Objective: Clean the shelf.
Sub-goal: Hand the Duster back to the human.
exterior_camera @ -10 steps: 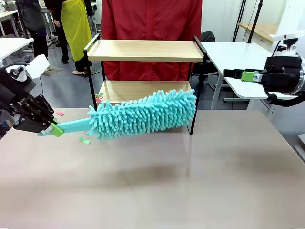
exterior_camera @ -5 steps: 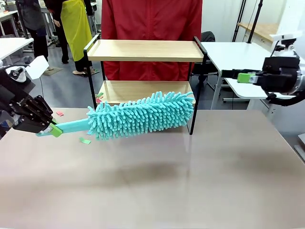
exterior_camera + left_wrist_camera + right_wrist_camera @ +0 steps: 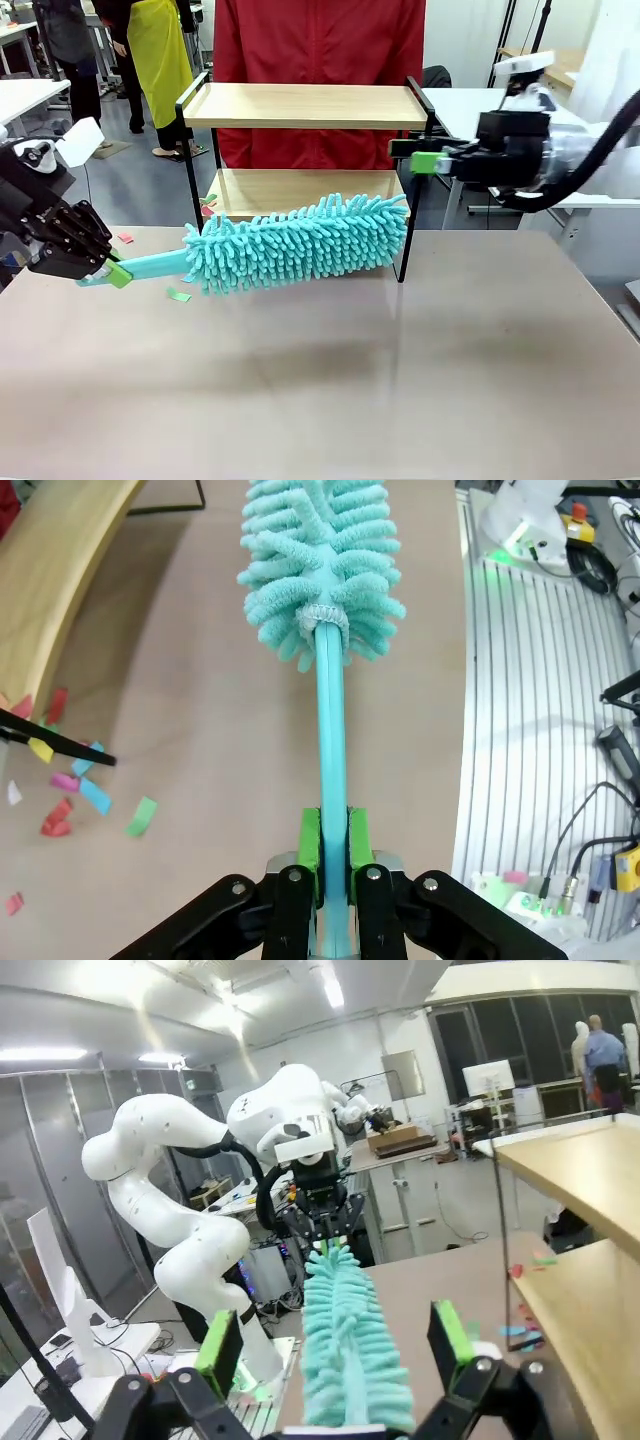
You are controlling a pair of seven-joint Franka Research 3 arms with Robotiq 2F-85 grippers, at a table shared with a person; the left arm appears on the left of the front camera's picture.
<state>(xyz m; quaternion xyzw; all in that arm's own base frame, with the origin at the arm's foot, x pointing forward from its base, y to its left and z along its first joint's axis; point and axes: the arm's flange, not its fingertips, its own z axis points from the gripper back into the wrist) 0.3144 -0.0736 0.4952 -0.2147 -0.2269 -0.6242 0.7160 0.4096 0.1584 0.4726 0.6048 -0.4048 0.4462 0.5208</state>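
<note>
**Teal duster held out in front of the shelf**

Teal fluffy duster (image 3: 300, 243) has its handle pinched tight in the left fingers (image 3: 112, 272), with the head reaching away from them, low in front of the shelf (image 3: 305, 105). Right fingers (image 3: 410, 155) are spread wide with nothing in them, up by the shelf's end rail. Paper scraps (image 3: 70, 792) litter the counter (image 3: 320, 380).

One shelf (image 3: 300, 105) with two boards, one duster (image 3: 300, 240), two grippers, left (image 3: 105, 270) and right (image 3: 415, 160), and about ten paper scraps (image 3: 70, 795) beside the left gripper.
</note>
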